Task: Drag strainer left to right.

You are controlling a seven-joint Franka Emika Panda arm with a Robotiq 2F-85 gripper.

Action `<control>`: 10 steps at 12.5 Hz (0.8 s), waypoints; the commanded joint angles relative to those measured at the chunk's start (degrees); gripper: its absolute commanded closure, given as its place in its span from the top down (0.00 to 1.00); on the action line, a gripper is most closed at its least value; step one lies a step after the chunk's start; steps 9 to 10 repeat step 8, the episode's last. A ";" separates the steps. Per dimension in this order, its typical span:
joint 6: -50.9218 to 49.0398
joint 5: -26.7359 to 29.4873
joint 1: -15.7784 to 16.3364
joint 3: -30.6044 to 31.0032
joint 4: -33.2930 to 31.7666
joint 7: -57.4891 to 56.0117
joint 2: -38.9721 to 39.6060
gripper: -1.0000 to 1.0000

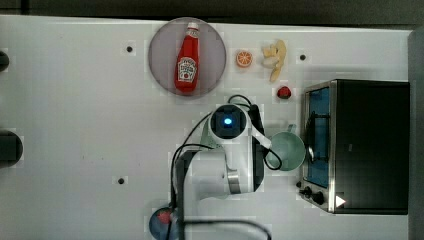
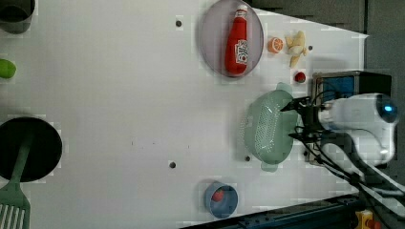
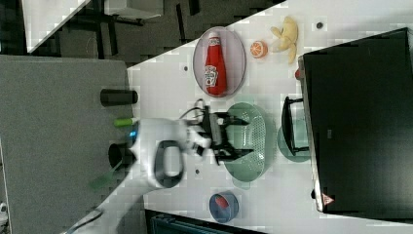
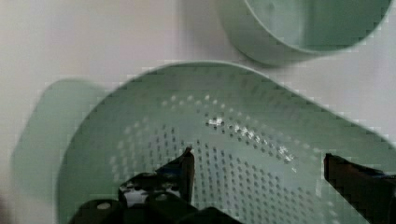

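The pale mint-green strainer (image 2: 265, 131) lies on the white table beside the toaster oven, its holed bowl facing up (image 3: 251, 146). My gripper (image 2: 291, 120) hangs over the bowl with its fingers spread wide and nothing held between them. In the right view the gripper (image 3: 242, 136) sits above the strainer's middle. In the wrist view both black fingertips (image 4: 187, 163) stand over the strainer's dotted inside (image 4: 243, 135), within the rim. The smaller teal cup (image 4: 303, 28) stands just beyond the strainer, against the oven front (image 1: 289, 150).
A black toaster oven (image 1: 370, 145) stands at the top view's right. A ketchup bottle (image 1: 187, 60) lies on a grey plate (image 1: 160, 50), with an orange slice (image 1: 244, 58), a banana (image 1: 275, 57) and a red fruit (image 1: 284, 92) nearby. A blue bowl (image 2: 220, 199) sits near the table edge.
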 commanded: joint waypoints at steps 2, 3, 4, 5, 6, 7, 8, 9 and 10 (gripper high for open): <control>-13.59 11.50 1.05 2.05 0.40 -21.15 -20.19 1.00; -18.98 14.66 1.05 1.73 1.33 -25.25 -24.69 1.00; -23.96 15.66 1.05 1.47 2.84 -29.89 -28.64 1.00; -28.51 15.42 1.04 1.35 4.96 -34.33 -31.74 1.00; -32.66 15.40 1.02 1.27 7.69 -36.20 -33.80 1.00; -37.85 15.54 1.02 1.14 10.44 -36.10 -34.91 1.00; -41.77 15.66 1.02 1.15 13.12 -36.10 -35.21 1.00; -41.77 15.66 1.02 1.15 13.12 -36.10 -35.21 1.00; -41.77 15.66 1.02 1.15 13.12 -36.10 -35.21 1.00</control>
